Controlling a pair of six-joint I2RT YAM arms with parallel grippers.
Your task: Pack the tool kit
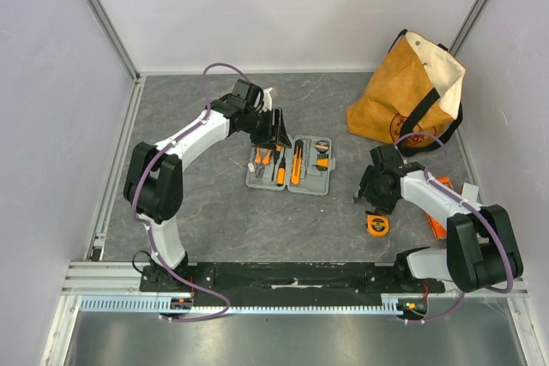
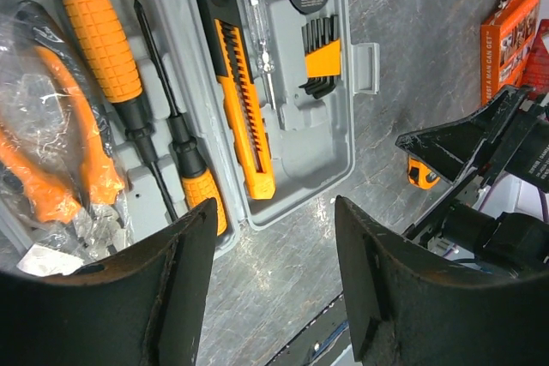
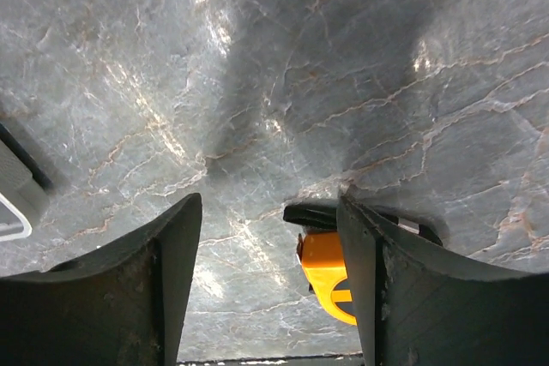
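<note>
**Tool kit and arms, seen from above and from the wrists.** The tool kit (image 1: 290, 165), a flat grey moulded-plastic case, lies open at the middle of the veined grey stone-look worktop (image 1: 214, 220). Its slots hold a ribbed orange-handled screwdriver (image 2: 103, 49), a ridged knife (image 2: 240, 100) and pliers (image 2: 51, 152) under crinkled clear film. The left tool (image 2: 273, 207) hangs over the case's 11 o'clock corner, released, jaws apart. The right tool (image 3: 266, 203), at 4 o'clock of the case, is likewise released. A rounded orange tape measure (image 3: 324, 276) lies just inside one jaw. A tan canvas bag (image 1: 412, 92) slumps at 2 o'clock.
</note>
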